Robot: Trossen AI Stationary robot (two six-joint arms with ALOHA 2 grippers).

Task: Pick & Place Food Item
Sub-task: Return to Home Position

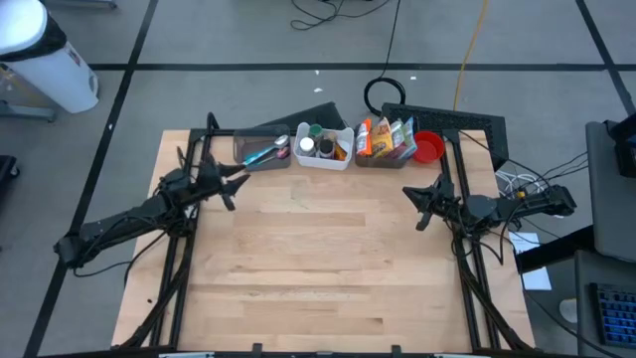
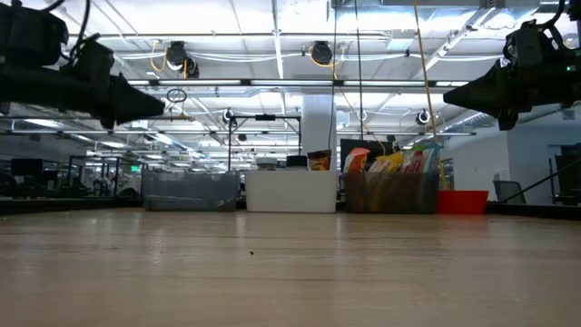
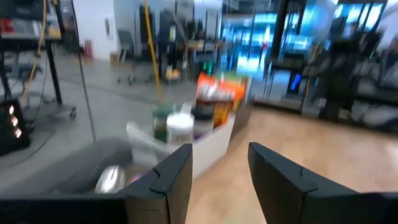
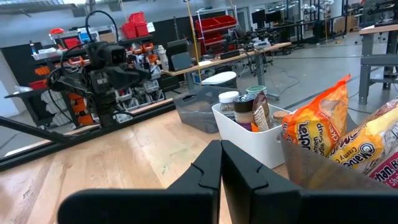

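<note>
Surface (image 1: 318,278): bare wood across the middle and near side. Everything sits in a row along the far edge.

Left arm (image 1: 129,217) comes in from the left side. The left gripper (image 1: 238,184) hangs above the surface just in front of the grey bin. Its fingers (image 3: 174,171) are apart with a clear gap and nothing between them. In the low view it is up in the air at left (image 2: 154,107), well clear of the wood.

Right arm (image 1: 517,204) comes in from the right side. The right gripper (image 1: 412,196) hangs above the surface in front of the dark bin. Its fingers (image 4: 208,165) are pressed together and hold nothing. In the low view it is raised at right (image 2: 451,94).

Bins, left to right, all just beside each other:
- grey bin (image 1: 260,149), holding a blue item (image 1: 260,155)
- white bin (image 1: 325,159), holding a few jars (image 1: 306,146), one with a white lid, plus something orange I can't identify
- dark bin (image 1: 386,159), packed with upright noodle packs (image 1: 388,137)

Orange noodle pack (image 4: 311,134): standing in the dark bin at the end next to the white bin. It leans slightly, with its top above the rim. Yellow and red packs stand beside it.

Red cup (image 1: 427,149) stands on the surface, touching or just beside the dark bin's outer end.
</note>
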